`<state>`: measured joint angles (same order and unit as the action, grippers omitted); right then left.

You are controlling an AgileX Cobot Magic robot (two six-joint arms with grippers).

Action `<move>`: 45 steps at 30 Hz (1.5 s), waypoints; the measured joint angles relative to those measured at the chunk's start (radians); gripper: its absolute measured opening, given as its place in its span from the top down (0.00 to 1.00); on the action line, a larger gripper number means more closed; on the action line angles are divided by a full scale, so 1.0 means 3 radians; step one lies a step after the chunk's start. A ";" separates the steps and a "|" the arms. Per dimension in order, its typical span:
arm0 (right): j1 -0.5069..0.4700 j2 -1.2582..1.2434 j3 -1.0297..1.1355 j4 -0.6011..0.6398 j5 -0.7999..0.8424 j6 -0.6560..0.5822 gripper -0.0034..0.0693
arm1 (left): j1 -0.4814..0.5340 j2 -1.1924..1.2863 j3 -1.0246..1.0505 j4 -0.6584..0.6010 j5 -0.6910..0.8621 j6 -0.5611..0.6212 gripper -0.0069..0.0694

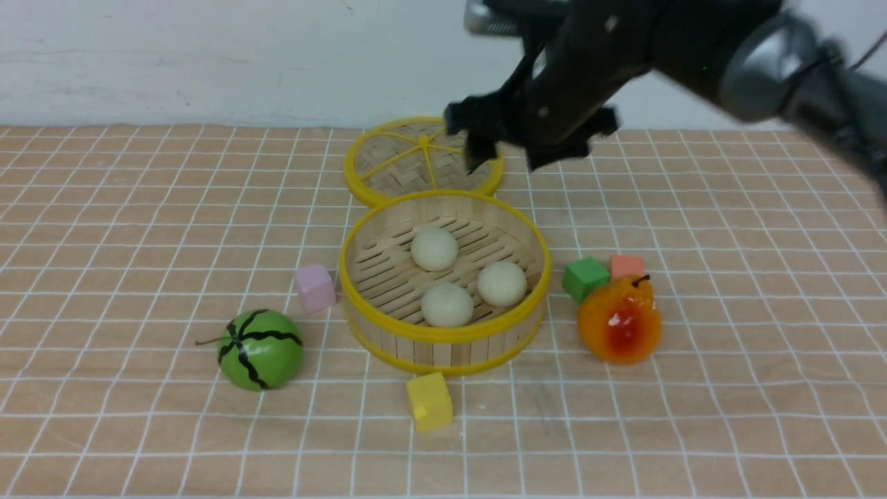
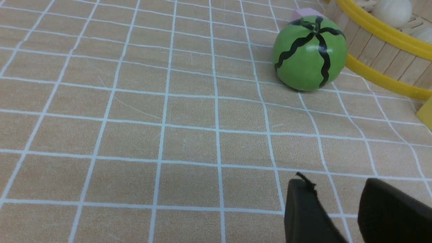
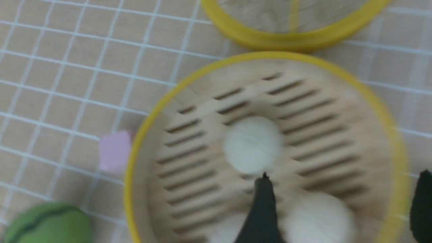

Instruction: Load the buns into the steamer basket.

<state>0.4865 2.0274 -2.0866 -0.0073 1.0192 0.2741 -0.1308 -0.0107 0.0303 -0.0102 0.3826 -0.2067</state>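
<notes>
Hovering pincer: right gripper (image 1: 530,149) hangs above the far rim of the steamer basket (image 1: 443,339), jaws spread wide and holding nothing; in the right wrist view its two dark fingertips (image 3: 263,209) stand far apart, with the basket floor between them.
Left pincer: left gripper (image 2: 337,209) sits low over bare cloth; two dark fingers show with a narrow gap between them and nothing in it.
Buns: three buns (image 1: 434,249) (image 1: 502,283) (image 1: 447,304) lie on the slatted floor inside the basket, the two nearer ones almost touching.
Axis: buns are round, no long axis; basket stands upright, mouth up, slats running left-near to right-far.
Edges: woven lid (image 1: 405,163) lies flat just behind the basket, nearly touching its far rim; pink cube (image 1: 315,287) sits just beside the left wall; yellow cube (image 1: 429,400) sits just off the near wall.
Open room: wide clear cloth to the left and in front; green melon (image 1: 260,348) stands apart on the near left.
Right side: green cube (image 1: 585,278), orange cube (image 1: 626,265) and pear (image 1: 619,320) cluster near the basket, the pear in front.
Hidden: right arm covers part of the lid; right wrist view is blurred; left wrist view cuts off most of the basket.
</notes>
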 joint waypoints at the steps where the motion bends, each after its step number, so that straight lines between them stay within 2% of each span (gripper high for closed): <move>1: 0.0000 -0.0095 0.0000 -0.0087 0.0127 -0.0006 0.27 | 0.0000 0.0000 0.0000 0.0000 0.0000 0.0000 0.60; 2: -0.0011 -0.0288 0.0000 -0.0230 0.0350 -0.0018 0.35 | 0.0000 0.0000 0.0000 0.0000 0.0000 0.0000 0.60; 3: -0.0011 -0.0312 0.0000 -0.0285 0.0412 -0.0017 0.36 | 0.0000 0.0000 0.0000 0.0000 0.0000 0.0000 0.60; 4: -0.0019 -0.0409 0.0000 -0.0350 0.0557 -0.0017 0.43 | 0.0000 0.0000 0.0000 0.0000 0.0000 0.0000 0.60; 7: -0.0026 -0.0852 0.0004 -0.0485 0.0769 -0.0012 0.77 | 0.0000 0.0000 0.0000 0.0000 0.0000 0.0000 0.60; 10: -0.0026 -0.1207 0.0099 -0.0477 0.0779 0.0154 0.96 | 0.0000 0.0000 0.0000 0.0000 0.0000 0.0000 0.60; 13: -0.0026 -0.1483 0.0248 -0.0474 0.0787 0.0261 0.98 | 0.0000 0.0000 0.0000 0.0000 0.0000 0.0000 0.60; 18: -0.0026 -0.2235 0.0943 -0.0490 0.0795 0.0344 0.98 | 0.0000 0.0000 0.0000 0.0000 0.0000 0.0000 0.60; 20: -0.0026 -0.2763 0.1536 -0.0531 0.0779 0.0347 0.98 | 0.0000 0.0000 0.0000 0.0000 0.0000 0.0000 0.60; 22: -0.0026 -0.2970 0.1760 -0.0543 0.0732 0.0347 0.98 | 0.0000 0.0000 0.0000 0.0000 0.0000 0.0000 0.60; 24: -0.0026 -0.3535 0.2317 -0.0556 0.0556 0.0347 0.98 | 0.0000 0.0000 0.0000 0.0000 0.0000 0.0000 0.60; 31: -0.0026 -0.4883 0.3583 -0.0576 0.0227 0.0347 0.98 | 0.0000 0.0000 0.0000 0.0000 0.0000 0.0000 0.60; 39: -0.0026 -0.5476 0.4474 -0.0579 0.0176 0.0348 0.98 | 0.0000 0.0000 0.0000 0.0000 0.0000 0.0000 0.60; 45: -0.0026 -0.5531 0.4735 -0.0579 0.0181 0.0351 0.98 | 0.0000 0.0000 0.0000 0.0000 0.0000 0.0000 0.60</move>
<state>0.4787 0.3680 -0.6660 -0.1808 1.0734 0.3793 -0.1308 -0.0107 0.0303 -0.0102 0.3826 -0.2067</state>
